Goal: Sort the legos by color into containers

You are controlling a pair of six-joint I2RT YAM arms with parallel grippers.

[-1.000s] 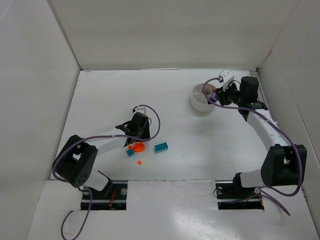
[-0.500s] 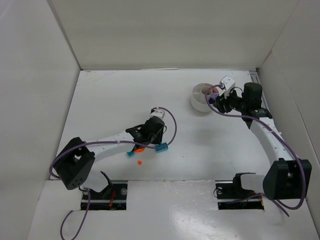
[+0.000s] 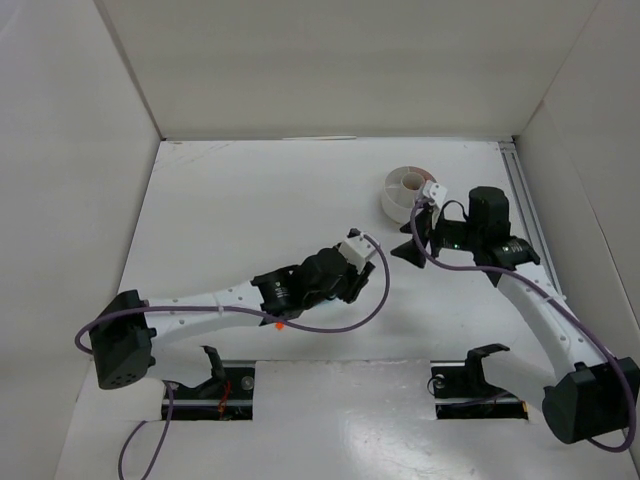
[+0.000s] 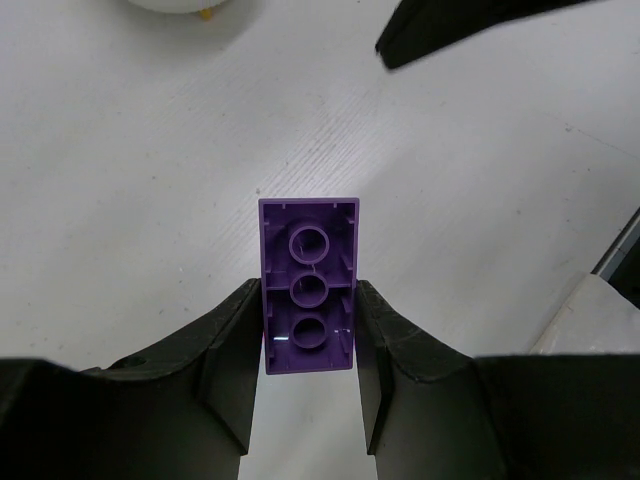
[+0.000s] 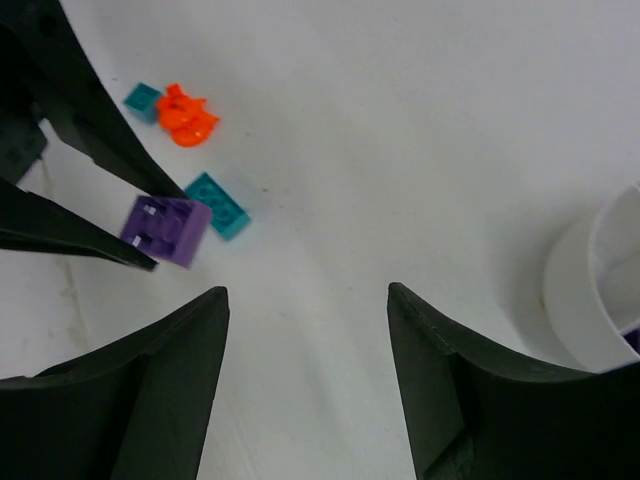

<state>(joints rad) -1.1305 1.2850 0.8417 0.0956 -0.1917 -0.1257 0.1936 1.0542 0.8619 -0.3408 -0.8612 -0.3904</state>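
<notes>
White table [image 3: 230, 200]: left gripper [image 4: 310, 292] pinches 1 purple brick [image 4: 308, 235], long axis pointing forward; dish [image 3: 392, 205] lies far-right, nearer the wide, empty right gripper [image 5: 305, 300].

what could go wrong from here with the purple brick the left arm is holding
1. The left jaws pinch only the near half of the purple brick. The rest sticks out past the tips, so it may pivot or slip out in transit.
2. The open right jaws hang beside the dish, facing the left arm's tip at close range. The two arms may collide if the left one heads for the dish.
</notes>
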